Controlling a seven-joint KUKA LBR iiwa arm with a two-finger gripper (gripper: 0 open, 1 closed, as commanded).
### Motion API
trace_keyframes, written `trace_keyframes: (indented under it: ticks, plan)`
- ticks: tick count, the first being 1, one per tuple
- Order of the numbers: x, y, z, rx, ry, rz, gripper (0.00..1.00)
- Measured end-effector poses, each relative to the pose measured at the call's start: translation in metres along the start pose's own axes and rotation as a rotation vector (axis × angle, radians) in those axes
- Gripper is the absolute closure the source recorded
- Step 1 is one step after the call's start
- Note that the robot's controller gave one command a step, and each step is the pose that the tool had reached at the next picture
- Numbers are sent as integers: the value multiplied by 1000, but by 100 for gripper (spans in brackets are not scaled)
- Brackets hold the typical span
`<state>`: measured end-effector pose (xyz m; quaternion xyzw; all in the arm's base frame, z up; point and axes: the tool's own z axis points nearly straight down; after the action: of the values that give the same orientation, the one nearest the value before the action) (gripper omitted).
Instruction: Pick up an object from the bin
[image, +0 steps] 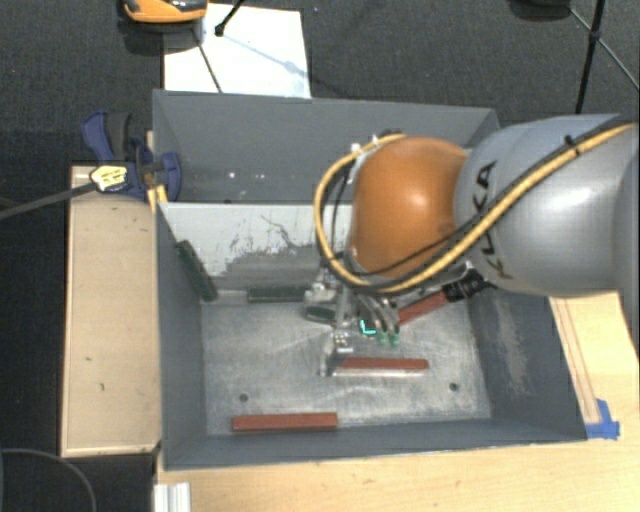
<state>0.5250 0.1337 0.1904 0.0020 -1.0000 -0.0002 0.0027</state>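
My gripper (338, 352) hangs low in the middle of the bin, below the orange wrist cover. It is at the left end of a flat red-brown bar (385, 366) that lies on the bin floor, running to the right. The small green bits just behind that bar are part of the gripper. Whether the gripper touches the bar is hidden by its own body. A reddish stick (420, 305) pokes out from under the arm at the right.
A second red-brown bar (285, 423) lies near the bin's front wall. A dark green block (196, 271) leans in the left rear corner, and a dark flat bar (275, 294) lies along the rear wall. The arm covers the right rear of the bin.
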Motion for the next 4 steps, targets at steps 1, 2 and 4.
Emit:
trace_keyframes:
  ticks: [1,2,4]
  plan:
    - [-2,-1,-4,-1,-8,3,0]
    - [26,-47,21,-1,-10,-19,0]
    - [-4,-77,109,-1,-8,6,100]
